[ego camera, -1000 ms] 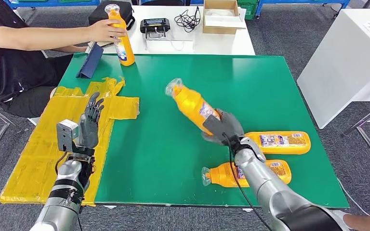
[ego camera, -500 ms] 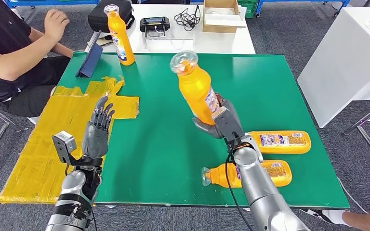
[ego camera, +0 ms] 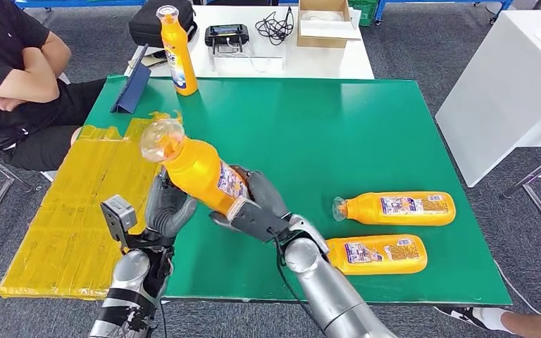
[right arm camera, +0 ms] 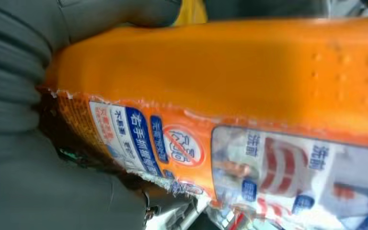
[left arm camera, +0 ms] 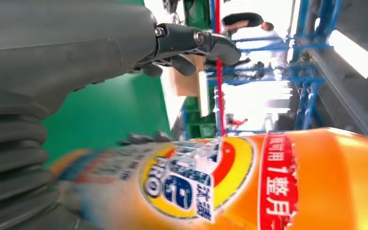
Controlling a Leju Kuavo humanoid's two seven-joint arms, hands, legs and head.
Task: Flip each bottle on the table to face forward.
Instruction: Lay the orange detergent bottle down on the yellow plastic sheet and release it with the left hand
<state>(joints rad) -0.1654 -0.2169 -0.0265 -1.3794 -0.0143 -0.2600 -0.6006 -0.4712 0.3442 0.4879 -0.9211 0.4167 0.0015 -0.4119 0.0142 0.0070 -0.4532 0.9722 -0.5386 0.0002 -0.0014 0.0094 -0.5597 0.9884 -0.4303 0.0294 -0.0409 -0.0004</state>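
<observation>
Bottle carried across for a handover
The orange bottle (ego camera: 201, 169), gripped by the right hand (ego camera: 253, 208), has been swung toward nine o'clock; the left hand (ego camera: 165, 208) is spread beneath it.

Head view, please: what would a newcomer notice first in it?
An orange bottle held tilted above the green table near its yellow-taped side, gripped by the right robot hand, with the left robot hand right beside its neck end. Then two more bottles lying flat at the table's right, and one upright bottle at the far-left corner.
</observation>
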